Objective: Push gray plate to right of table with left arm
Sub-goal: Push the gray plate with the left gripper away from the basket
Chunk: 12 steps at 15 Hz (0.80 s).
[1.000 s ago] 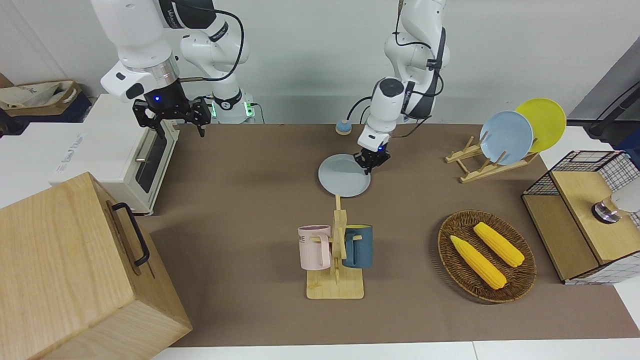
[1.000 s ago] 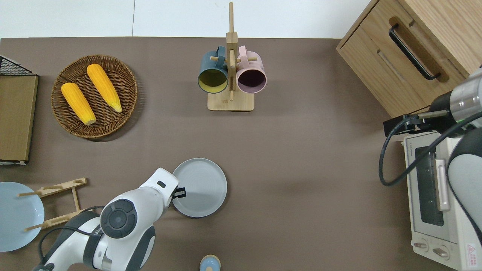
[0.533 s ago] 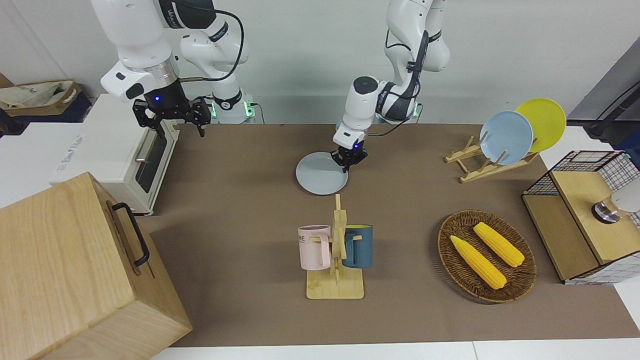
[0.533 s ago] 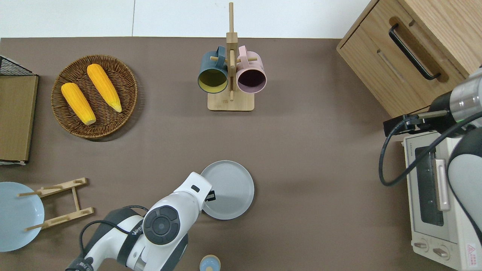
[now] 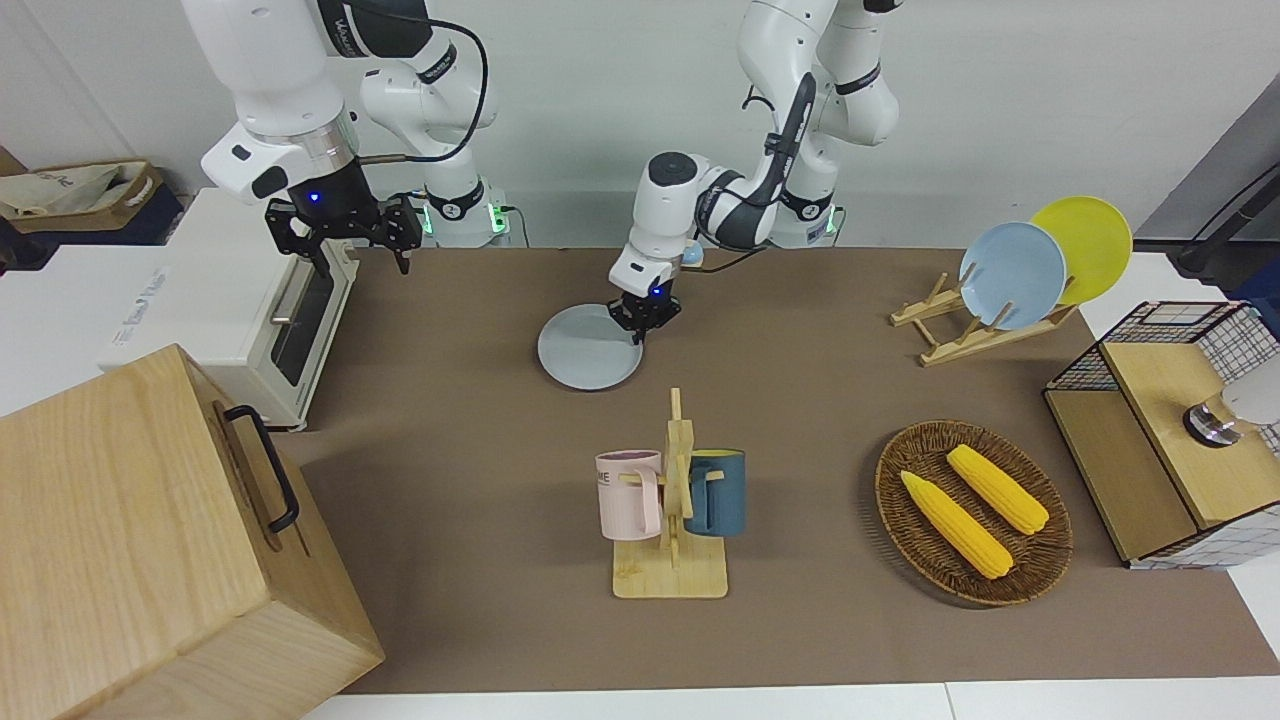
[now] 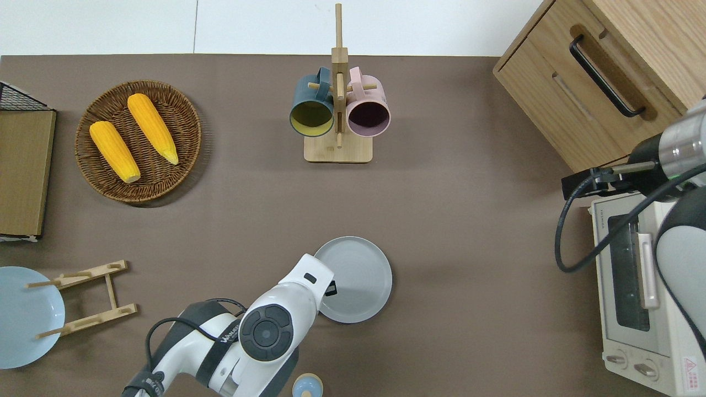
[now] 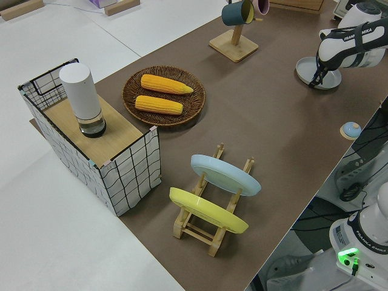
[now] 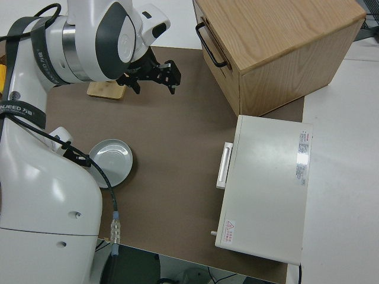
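Note:
The gray plate (image 5: 588, 360) (image 6: 358, 275) lies flat on the brown table (image 5: 480, 450) (image 6: 469, 176), nearer to the robots than the mug rack. My left gripper (image 5: 639, 328) (image 6: 330, 288) is shut with nothing in it. Its tips are down on the plate, just inside the rim at the edge toward the left arm's end. The left side view shows the same contact, gripper (image 7: 314, 80) on plate (image 7: 321, 71). The right arm is parked with its gripper (image 5: 364, 264) (image 8: 155, 87) open.
A wooden mug rack (image 5: 670, 520) (image 6: 337, 110) holds a pink and a blue mug. A toaster oven (image 5: 250, 320) and a wooden box (image 5: 150, 540) fill the right arm's end. A corn basket (image 5: 972, 512), a plate rack (image 5: 975, 325) and a wire crate (image 5: 1170, 430) occupy the left arm's end.
The left gripper has slid the gray plate along the table toward the right arm's end. The right arm has stayed still.

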{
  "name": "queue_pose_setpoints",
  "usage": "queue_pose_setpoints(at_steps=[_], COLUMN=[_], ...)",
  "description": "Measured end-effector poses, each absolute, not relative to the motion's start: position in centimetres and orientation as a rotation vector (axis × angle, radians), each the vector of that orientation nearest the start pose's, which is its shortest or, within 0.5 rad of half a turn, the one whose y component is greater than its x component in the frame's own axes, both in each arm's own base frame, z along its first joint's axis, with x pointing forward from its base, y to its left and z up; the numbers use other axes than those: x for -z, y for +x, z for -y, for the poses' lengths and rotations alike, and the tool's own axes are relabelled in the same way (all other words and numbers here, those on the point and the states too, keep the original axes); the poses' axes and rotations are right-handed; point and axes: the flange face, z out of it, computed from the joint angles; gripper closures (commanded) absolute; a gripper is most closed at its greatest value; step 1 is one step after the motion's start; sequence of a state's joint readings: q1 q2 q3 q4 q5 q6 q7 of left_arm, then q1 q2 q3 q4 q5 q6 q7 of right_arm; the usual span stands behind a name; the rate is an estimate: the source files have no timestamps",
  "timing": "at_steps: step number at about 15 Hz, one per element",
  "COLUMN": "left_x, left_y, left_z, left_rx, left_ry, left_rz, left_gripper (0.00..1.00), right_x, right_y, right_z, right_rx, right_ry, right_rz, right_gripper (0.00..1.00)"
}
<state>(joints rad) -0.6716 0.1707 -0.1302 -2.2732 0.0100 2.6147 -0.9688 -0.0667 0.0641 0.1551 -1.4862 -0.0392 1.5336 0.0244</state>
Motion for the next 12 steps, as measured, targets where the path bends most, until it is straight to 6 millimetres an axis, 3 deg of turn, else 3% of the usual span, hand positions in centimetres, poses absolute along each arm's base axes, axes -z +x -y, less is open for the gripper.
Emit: queue_pose_setpoints(at_steps=[12], left_x=[-30.1], left_y=[37.9], left_z=[49.9], left_rx=[0.164], left_ry=[-3.258], left_rz=[0.304], left_gripper=[1.0], right_x=[-62.5], right_y=[56.9], right_z=[-4.3], right_rx=[-0.023], right_ry=[-3.17], right_rz=[0.099], right_gripper=[0.017])
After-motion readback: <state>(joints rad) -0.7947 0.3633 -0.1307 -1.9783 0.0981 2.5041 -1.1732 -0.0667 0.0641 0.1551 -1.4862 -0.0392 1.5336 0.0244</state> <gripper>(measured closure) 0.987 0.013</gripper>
